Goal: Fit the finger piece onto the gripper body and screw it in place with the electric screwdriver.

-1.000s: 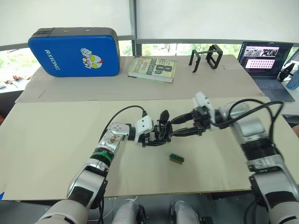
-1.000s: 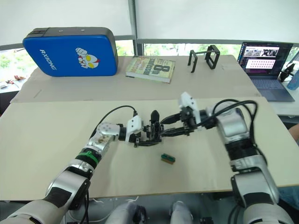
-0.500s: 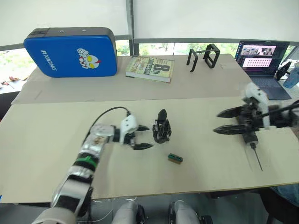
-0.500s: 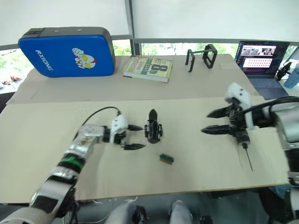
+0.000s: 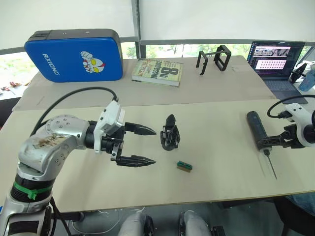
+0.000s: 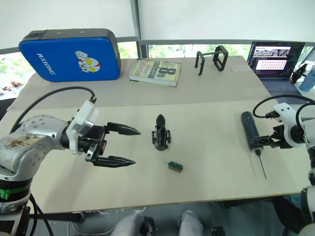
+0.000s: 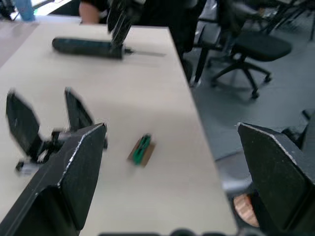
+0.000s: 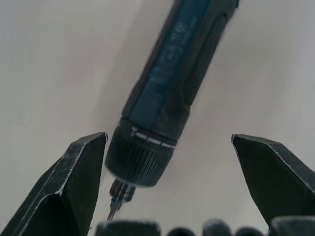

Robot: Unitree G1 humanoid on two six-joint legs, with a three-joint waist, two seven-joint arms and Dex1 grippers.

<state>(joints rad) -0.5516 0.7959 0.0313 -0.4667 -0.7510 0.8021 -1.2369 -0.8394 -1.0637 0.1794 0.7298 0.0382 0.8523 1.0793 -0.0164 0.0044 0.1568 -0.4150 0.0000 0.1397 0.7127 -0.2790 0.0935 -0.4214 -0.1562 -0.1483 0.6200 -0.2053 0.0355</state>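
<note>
The gripper body (image 5: 170,138) stands in the middle of the table with the finger piece (image 5: 170,120) rising from it, point up. My left gripper (image 5: 154,146) hovers open just left of it, holding nothing; its wrist view shows the gripper body (image 7: 44,142) beyond its fingers. The electric screwdriver (image 5: 256,129) lies flat at the right, its thin bit (image 5: 270,166) pointing toward the front edge. My right gripper (image 8: 168,137) is open, one finger on each side of the screwdriver's (image 8: 172,93) bit end, and not closed on it.
A tiny green block (image 5: 184,166) lies in front of the gripper body. At the back stand a blue case (image 5: 76,55), a book (image 5: 158,72), open black frames (image 5: 215,59) and a laptop (image 5: 275,61). The table's front edge (image 5: 162,202) is near.
Both grippers have drawn back from the gripper body. The left one went left and stands wide open. The right one swung right and now straddles the screwdriver's bit end.
</note>
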